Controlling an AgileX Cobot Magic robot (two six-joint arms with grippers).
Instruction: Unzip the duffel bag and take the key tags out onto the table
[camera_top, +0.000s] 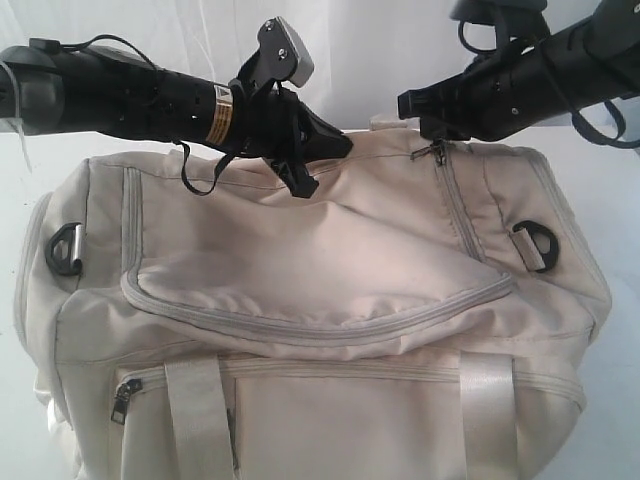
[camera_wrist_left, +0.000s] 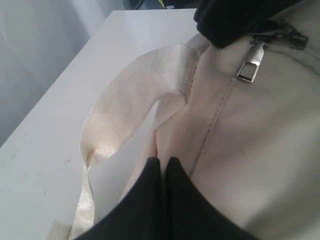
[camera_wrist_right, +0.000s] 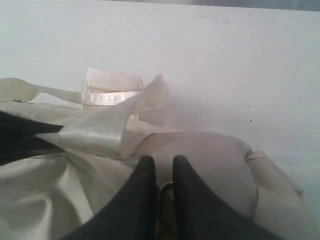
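**A:** How far along are we?

**B:** Barely begun, by our reckoning. The bag (camera_top: 300, 260) lies on the table (camera_wrist_right: 225, 60), and every zip we can see on it looks closed. No key tags show anywhere, so we take it they are inside.

**A:** And our grippers?

**B:** Our left gripper (camera_wrist_left: 161, 167) is pressed together on a fold of the bag's top cloth, at about twelve o'clock on the bag in the outside view. Our right gripper (camera_wrist_right: 164, 167) sits at one o'clock, just above the zip pull (camera_top: 432, 152). Its jaws stand nearly together, with a thin slit between them.

**A:** Does it have the pull?

**B:** We cannot tell. Something pale sits in that slit, but it is too blurred to name.

**A:** What is left for us?

**B:** Nearly all of it: running the zip open, reaching in, and laying the tags on the table.

**A:** What can't we see?

**B:** The bag's inside. Its near edge is also cut off at six o'clock, and its far side is hidden behind our arms. A strap (camera_wrist_left: 130, 100) trails onto the table there.
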